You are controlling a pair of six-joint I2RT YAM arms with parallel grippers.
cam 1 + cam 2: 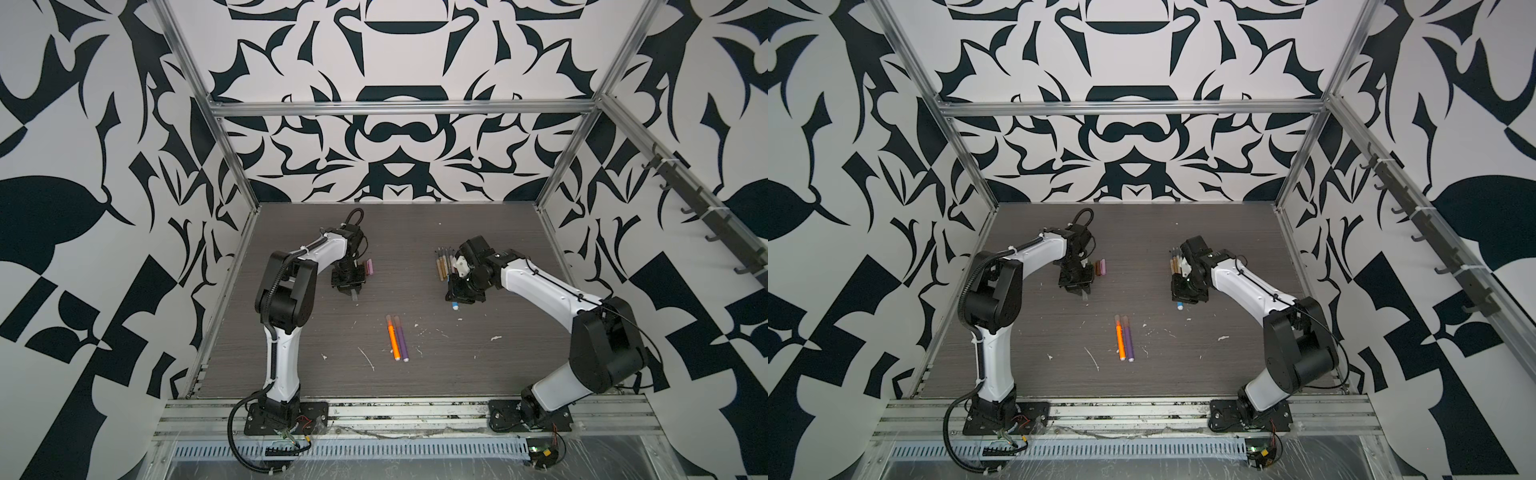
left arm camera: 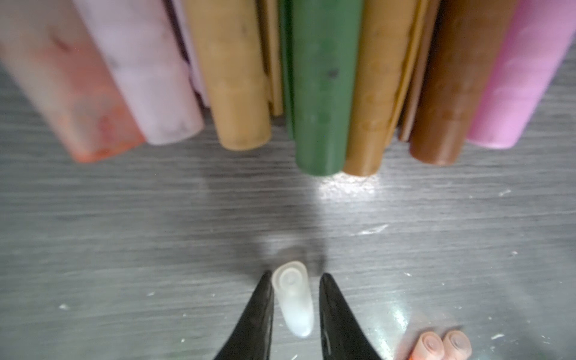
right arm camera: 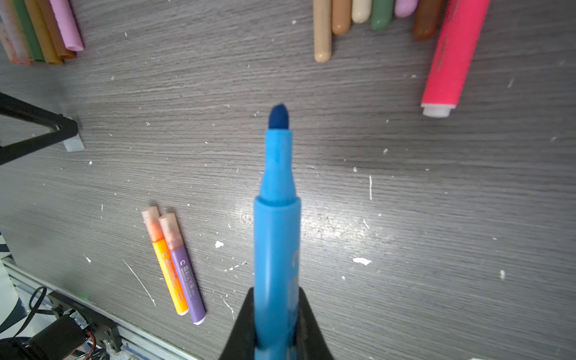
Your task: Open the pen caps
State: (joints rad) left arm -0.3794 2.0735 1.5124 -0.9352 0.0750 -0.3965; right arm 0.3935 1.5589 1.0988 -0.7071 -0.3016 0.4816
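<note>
Tabletop (image 1: pixel 407 270) lies open between left hand (image 2: pixel 293 280) and right hand's (image 3: pixel 276 296) blue pen (image 3: pixel 276 243).

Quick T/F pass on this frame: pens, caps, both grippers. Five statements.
1. The right gripper holds the blue pen, tip bare. True.
2. The orange pen and purple pen are uncapped. False: both wear translucent caps.
3. The left gripper has a clear cap between its fingers. True.
4. The pink pen lies against the orange pen. False: it lies apart, next to the thin pens.
5. The row of loose caps includes a green cap. True.
</note>
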